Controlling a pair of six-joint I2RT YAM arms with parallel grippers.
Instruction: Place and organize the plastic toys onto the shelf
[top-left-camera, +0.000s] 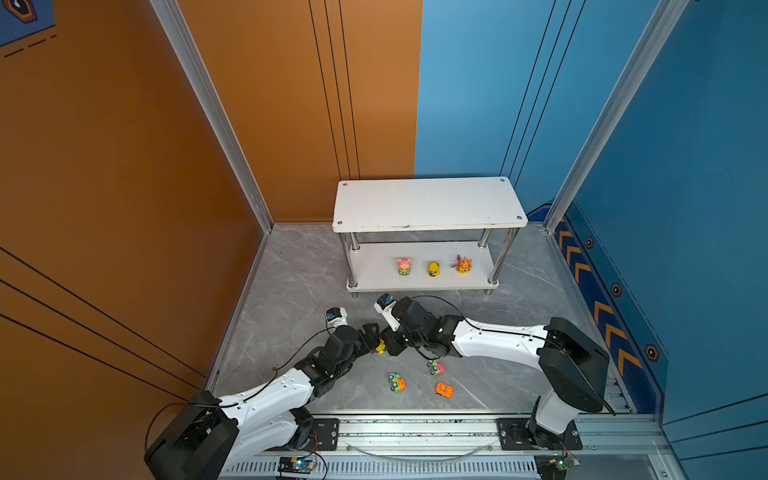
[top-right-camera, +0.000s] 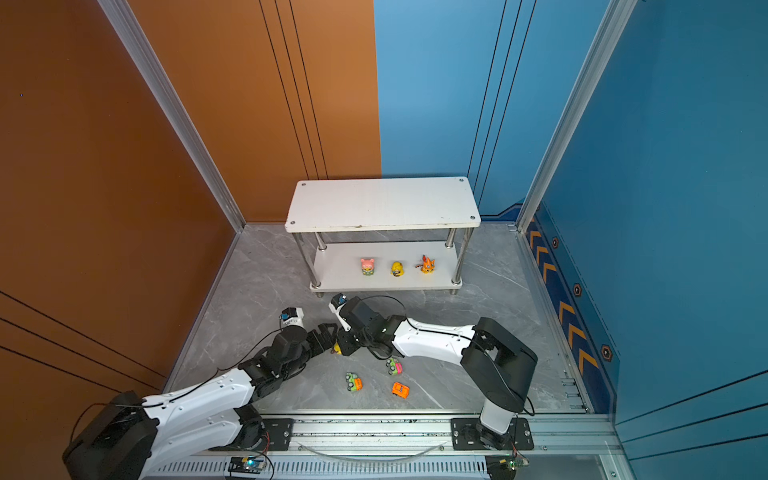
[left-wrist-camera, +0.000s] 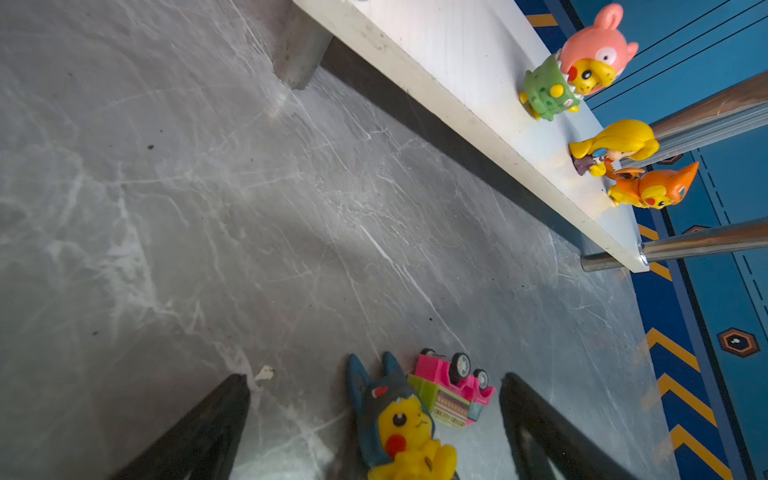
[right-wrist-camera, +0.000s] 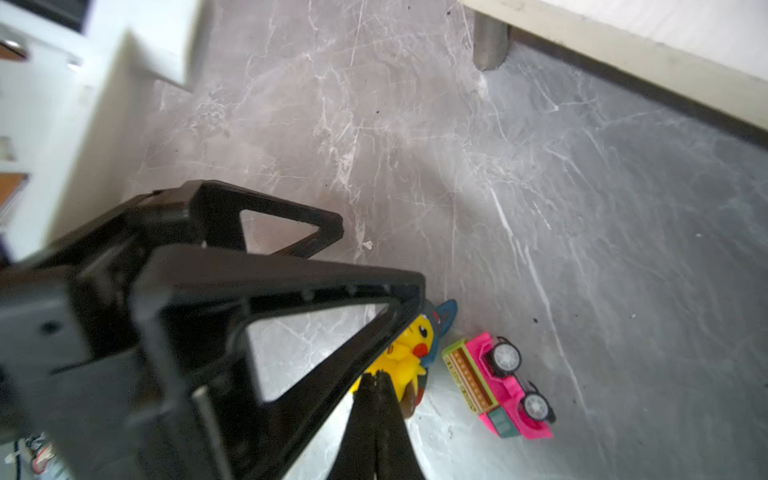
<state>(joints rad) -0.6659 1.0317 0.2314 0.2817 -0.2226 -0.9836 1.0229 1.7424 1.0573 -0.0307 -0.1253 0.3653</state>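
Note:
A yellow figurine in a dark blue hood (left-wrist-camera: 403, 428) is held above the grey floor in front of the shelf (top-left-camera: 428, 203). My left gripper (left-wrist-camera: 376, 382) is open, one finger on each side of the figurine without touching it. My right gripper (right-wrist-camera: 376, 376) is shut on a thin part of the figurine, its tips right against the figurine's (right-wrist-camera: 409, 353) yellow body. A pink and green car (left-wrist-camera: 451, 390) lies on its side just beyond the figurine. In both top views the two grippers meet over the figurine (top-left-camera: 379, 347), which is mostly hidden. Pink (top-left-camera: 404, 266), yellow (top-left-camera: 433, 269) and orange (top-left-camera: 463, 264) figurines stand on the lower board.
A green and pink car (top-left-camera: 435, 367), a green and orange car (top-left-camera: 397, 382) and an orange car (top-left-camera: 444, 390) lie on the floor nearer the front rail. The shelf's top board is bare. The shelf's chrome legs (top-left-camera: 352, 266) stand close behind the grippers.

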